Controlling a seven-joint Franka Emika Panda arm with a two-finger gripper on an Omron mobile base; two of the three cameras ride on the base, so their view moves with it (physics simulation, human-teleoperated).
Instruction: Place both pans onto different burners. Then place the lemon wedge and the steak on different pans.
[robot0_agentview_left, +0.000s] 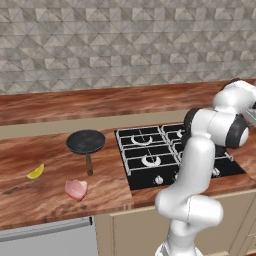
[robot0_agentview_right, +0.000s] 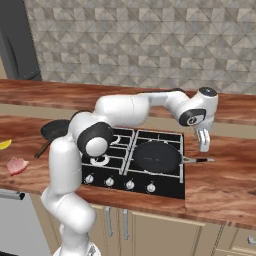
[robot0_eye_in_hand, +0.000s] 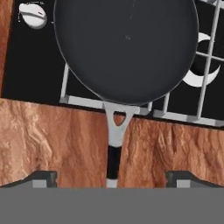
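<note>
One black pan (robot0_agentview_right: 156, 156) sits on the front right burner of the cooktop (robot0_agentview_right: 115, 176), its silver and black handle (robot0_agentview_right: 199, 160) reaching right over the counter. My gripper (robot0_agentview_right: 203, 147) hangs open just above that handle. In the hand view the pan (robot0_eye_in_hand: 127, 48) lies ahead and its handle (robot0_eye_in_hand: 114, 148) runs down between my spread fingertips (robot0_eye_in_hand: 43, 177), untouched. The other pan (robot0_agentview_left: 86, 141), with a brown handle, rests on the wooden counter left of the cooktop (robot0_agentview_left: 150, 175). The yellow lemon wedge (robot0_agentview_left: 35, 172) and the pink steak (robot0_agentview_left: 76, 189) lie on the counter nearer the front.
A raised wooden ledge (robot0_agentview_left: 100, 102) and a tiled wall run behind the counter. Silver knobs (robot0_agentview_right: 130, 184) line the cooktop's front. The left burners (robot0_agentview_left: 142, 150) carry nothing. A dark appliance (robot0_agentview_right: 17, 45) stands at the far left.
</note>
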